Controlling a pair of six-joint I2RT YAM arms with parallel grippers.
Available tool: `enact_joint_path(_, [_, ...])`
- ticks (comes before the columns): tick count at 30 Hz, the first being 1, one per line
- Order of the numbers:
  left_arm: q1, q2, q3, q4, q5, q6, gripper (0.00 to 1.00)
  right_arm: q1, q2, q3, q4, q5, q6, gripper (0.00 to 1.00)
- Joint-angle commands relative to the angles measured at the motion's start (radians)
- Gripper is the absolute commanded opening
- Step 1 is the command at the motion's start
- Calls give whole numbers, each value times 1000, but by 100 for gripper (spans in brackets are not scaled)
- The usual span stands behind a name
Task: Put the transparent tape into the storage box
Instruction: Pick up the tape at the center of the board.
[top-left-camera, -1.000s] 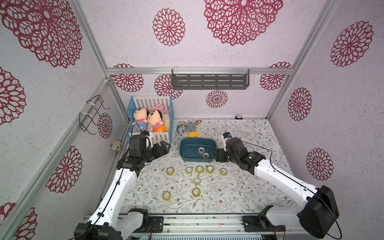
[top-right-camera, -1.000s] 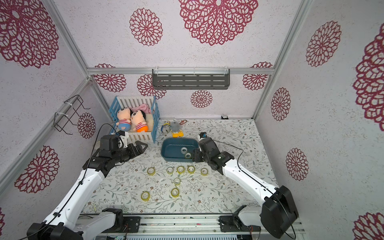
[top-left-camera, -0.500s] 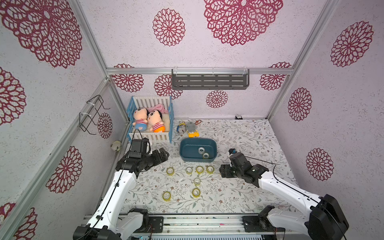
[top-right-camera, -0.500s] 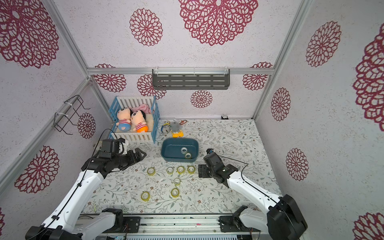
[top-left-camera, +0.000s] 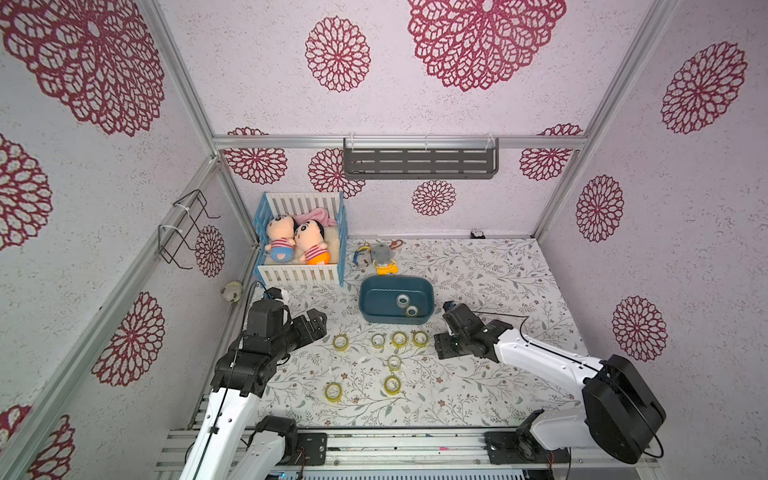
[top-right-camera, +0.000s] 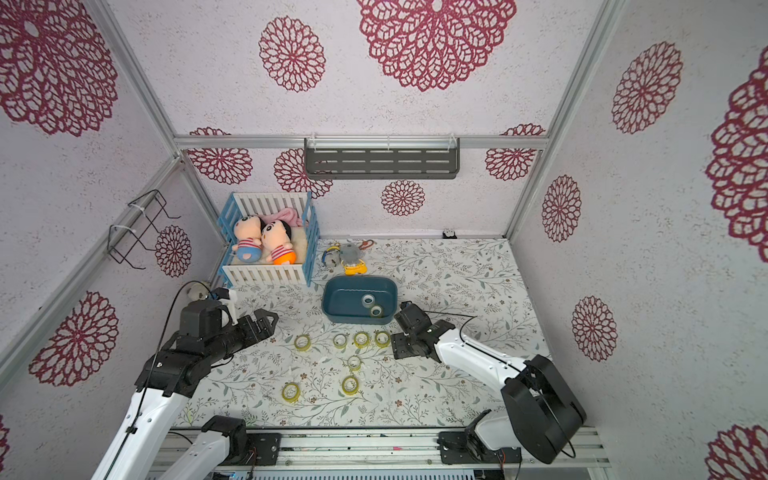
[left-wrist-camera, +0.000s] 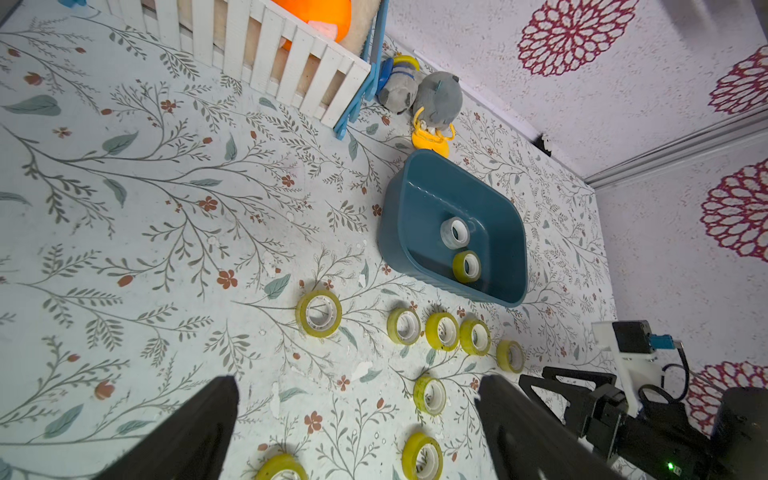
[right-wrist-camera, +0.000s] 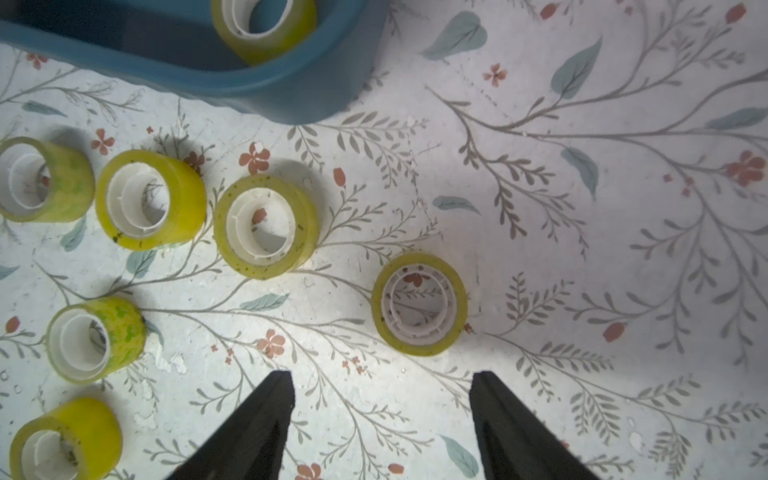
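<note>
Right end effector (right-wrist-camera: 382, 376) is hovering wide open, empty, near lone tape roll (right-wrist-camera: 419, 305), probably lining up grab for storage box (right-wrist-camera: 291, 95).

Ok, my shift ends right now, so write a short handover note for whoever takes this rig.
The left gripper is open and empty, above the table beside the rolls.
The right gripper is open and empty, with one tape roll just ahead of its fingers.
Done: two rolls lie in the storage box.
Left: eight rolls on the table, counted in the left wrist view. The one by the right gripper looks like the next pick.
</note>
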Motion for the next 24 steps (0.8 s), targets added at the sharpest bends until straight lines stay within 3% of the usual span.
enact_joint_path(1, [-11,46,3,21,-5,14,97,20,14,28,25,44,-16,74])
enact_joint_path(8, [-13,240,19,60,68,17,97,21,88,54,63,19,-25,73])
enact_joint_path(15, [-64,479,159,44,116,28,97,20,162,56,125,44,-35,71])
enact_joint_path(20, [-146,547,201,50,60,30,97,20,226,57,159,35,-48,65])
enact_joint_path(24, [-158,549,210,34,17,39,97,20,215,23,179,63,-34,58])
